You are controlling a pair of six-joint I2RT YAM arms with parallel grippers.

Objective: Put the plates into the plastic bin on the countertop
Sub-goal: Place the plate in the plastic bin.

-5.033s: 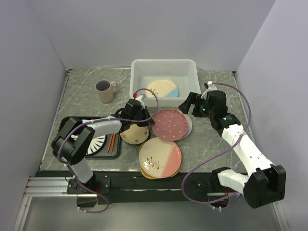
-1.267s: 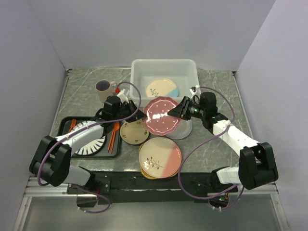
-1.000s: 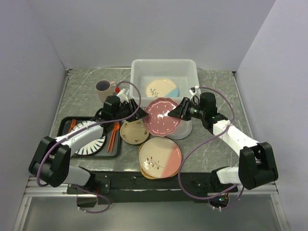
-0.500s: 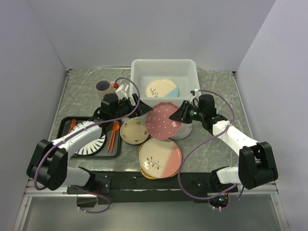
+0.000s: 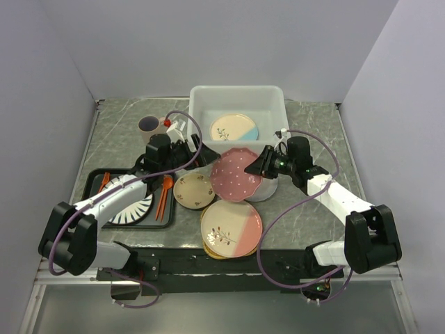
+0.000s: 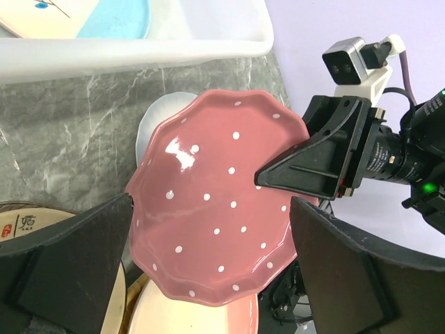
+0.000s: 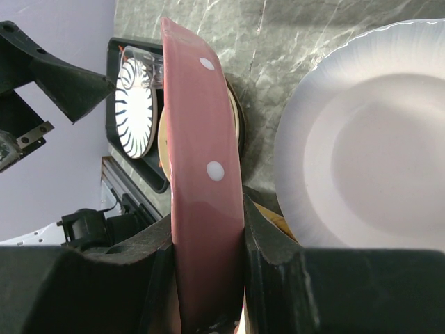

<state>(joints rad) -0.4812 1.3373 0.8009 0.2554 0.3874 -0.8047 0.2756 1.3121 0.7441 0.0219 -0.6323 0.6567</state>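
Note:
My right gripper (image 5: 259, 167) is shut on the rim of a pink white-dotted plate (image 5: 235, 175) and holds it tilted above a plain white plate (image 5: 270, 189). The right wrist view shows that pink plate (image 7: 205, 202) edge-on, pinched between both fingers. My left gripper (image 5: 207, 160) stands open just left of the plate, and in its wrist view the pink plate (image 6: 222, 209) lies between the spread fingers without touching them. The plastic bin (image 5: 201, 104) at the back holds a cream-and-blue plate (image 5: 234, 128). On the countertop (image 5: 313, 125) lie a cream-and-pink plate (image 5: 231, 224) and a small tan plate (image 5: 194, 190).
A black tray (image 5: 97, 182) at the left carries a black-and-white striped plate (image 5: 135, 207) and orange utensils (image 5: 164, 193). A mug (image 5: 148, 126) stands behind the left arm. The bin's near wall (image 6: 139, 52) is close behind the held plate.
My left gripper has opened wide beside the pink plate and drawn back slightly. The right gripper has come down and closed on the plate.

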